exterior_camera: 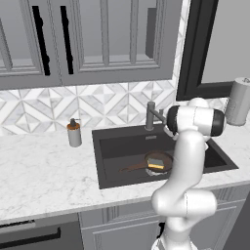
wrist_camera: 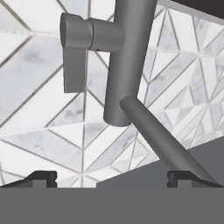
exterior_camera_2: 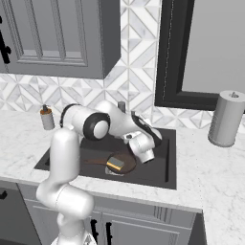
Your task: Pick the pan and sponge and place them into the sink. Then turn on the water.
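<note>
Left base view: white marble surface, diamond-tile wall, dark sink holding the round brown pan, yellow sponge inside it. Jaws spread wide facing the grey metal faucet.

You have one pan in the sink; one sponge in the sink; one soap bottle beside the sink; one paper roll beside the sink.

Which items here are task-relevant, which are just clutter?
Job:
pan, in the sink
sponge, lying in the pan
sink
faucet, no water running
claw, open, facing the faucet

Lying about:
soap dispenser
paper towel roll
</note>
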